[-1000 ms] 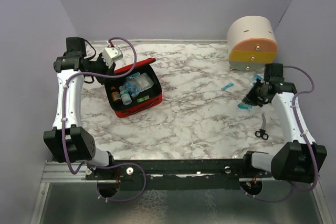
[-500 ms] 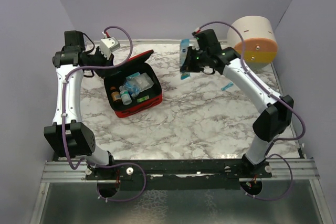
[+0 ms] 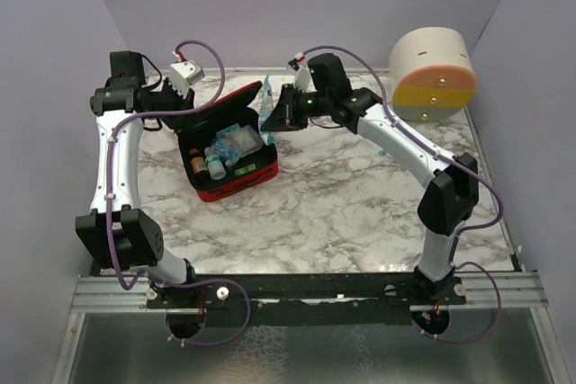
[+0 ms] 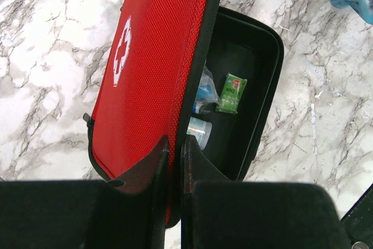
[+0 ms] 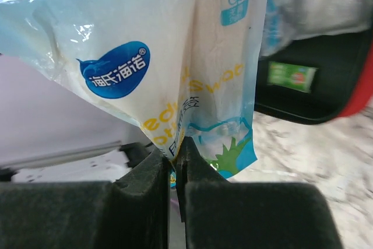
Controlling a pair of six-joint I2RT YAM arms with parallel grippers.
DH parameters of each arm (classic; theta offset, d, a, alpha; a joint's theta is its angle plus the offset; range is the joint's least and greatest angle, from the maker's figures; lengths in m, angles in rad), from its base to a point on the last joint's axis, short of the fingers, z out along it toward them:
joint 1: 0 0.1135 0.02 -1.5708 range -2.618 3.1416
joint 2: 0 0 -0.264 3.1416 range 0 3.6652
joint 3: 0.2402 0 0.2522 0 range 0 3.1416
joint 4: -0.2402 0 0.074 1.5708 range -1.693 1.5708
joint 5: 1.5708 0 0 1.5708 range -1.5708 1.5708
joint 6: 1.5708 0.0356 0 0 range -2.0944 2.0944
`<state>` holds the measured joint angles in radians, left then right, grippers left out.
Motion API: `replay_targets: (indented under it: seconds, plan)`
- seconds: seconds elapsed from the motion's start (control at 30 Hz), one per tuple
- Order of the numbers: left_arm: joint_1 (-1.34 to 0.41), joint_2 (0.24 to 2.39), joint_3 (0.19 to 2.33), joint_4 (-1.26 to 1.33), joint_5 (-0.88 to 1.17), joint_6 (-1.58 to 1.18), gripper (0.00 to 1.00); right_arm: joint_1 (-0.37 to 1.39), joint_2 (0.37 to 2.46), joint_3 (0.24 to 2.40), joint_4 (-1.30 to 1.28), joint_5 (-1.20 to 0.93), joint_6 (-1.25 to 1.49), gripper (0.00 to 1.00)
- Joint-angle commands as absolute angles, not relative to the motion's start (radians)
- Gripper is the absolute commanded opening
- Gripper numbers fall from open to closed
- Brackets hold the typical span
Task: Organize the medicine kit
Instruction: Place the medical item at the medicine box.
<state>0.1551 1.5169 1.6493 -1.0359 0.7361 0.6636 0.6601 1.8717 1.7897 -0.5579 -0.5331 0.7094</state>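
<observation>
The medicine kit (image 3: 236,171), a red zippered case, lies open at the left of the table with bottles and packets in its black inside. My left gripper (image 3: 186,103) is shut on the edge of the lid (image 4: 152,56), holding it upright; the white cross faces outward. A green packet (image 4: 232,93) and a bottle (image 4: 199,130) show inside. My right gripper (image 3: 273,120) is shut on the bottom edge of a blue-and-white plastic bag of cotton swabs (image 5: 175,56), which hangs just right of the raised lid, above the kit's far right corner (image 5: 317,94).
A round cream, orange, yellow and grey drawer container (image 3: 433,74) stands at the back right. Purple walls close in the marble table (image 3: 342,213) on the left, back and right. The right arm stretches across the back middle of the table.
The right arm has swung from the table's right side across to the kit, carrying the bag. The left gripper has kept its hold on the lid.
</observation>
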Motion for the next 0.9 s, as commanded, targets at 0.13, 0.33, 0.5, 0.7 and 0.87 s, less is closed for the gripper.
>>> replay_targets:
  seconds: [0.13, 0.33, 0.5, 0.7, 0.87]
  plan:
    - [0.160, 1.510, 1.624, -1.032, 0.699, 0.640, 0.00, 0.658, 1.901, 1.641, 0.013, -0.898, 1.243, 0.01]
    - [0.160, 1.496, 1.599, -1.006, 0.704, 0.629, 0.00, 0.675, 1.874, 1.468, 0.281, -0.882, 1.548, 0.01]
    - [0.160, 1.497, 1.598, -0.980, 0.706, 0.610, 0.00, 0.710, 1.921, 1.512, 0.294, -0.879, 1.586, 0.01]
    - [0.160, 1.501, 1.603, -0.964, 0.706, 0.600, 0.00, 0.758, 2.011, 1.518, 0.524, -0.833, 1.816, 0.01]
    - [0.160, 1.504, 1.609, -0.958, 0.705, 0.600, 0.00, 0.792, 2.060, 1.488, 0.695, -0.775, 1.996, 0.01]
